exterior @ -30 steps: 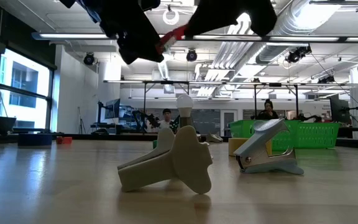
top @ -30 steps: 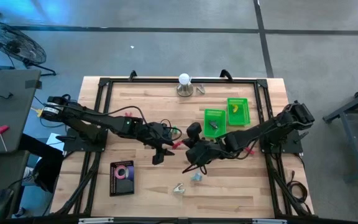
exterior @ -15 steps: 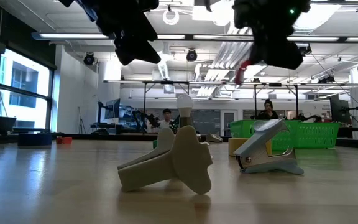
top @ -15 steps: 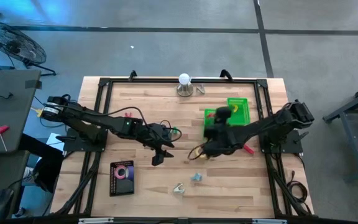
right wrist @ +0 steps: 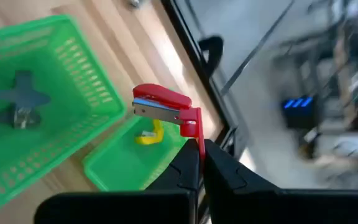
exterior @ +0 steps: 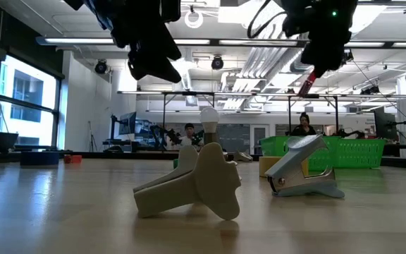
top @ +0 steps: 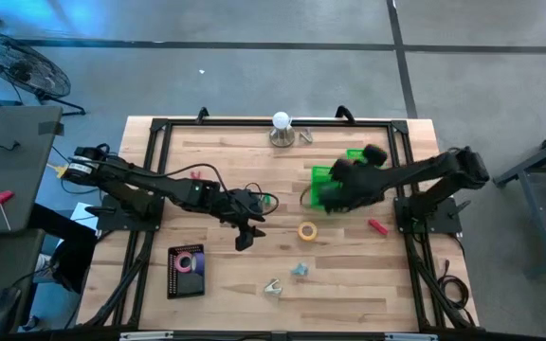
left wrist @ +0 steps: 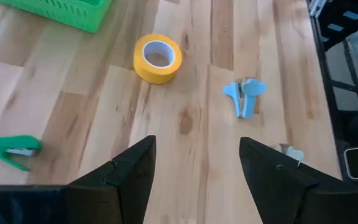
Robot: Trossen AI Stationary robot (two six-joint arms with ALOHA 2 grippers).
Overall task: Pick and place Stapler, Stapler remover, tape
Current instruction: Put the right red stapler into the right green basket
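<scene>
Now carrying small red plastic stapler, light and rigid, pinched by rear edge between right gripper fingers above green mesh bins; left gripper open, empty.

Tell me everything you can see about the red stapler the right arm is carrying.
The red stapler is small, with a glossy red body that looks plastic and a silvery metal strip beneath its top arm. It hangs in the air, pinched at one end by the right gripper, whose fingers are shut on it. It is held above the two green bins, touching nothing else. In the low view it shows only as a red sliver under the gripper.
</scene>
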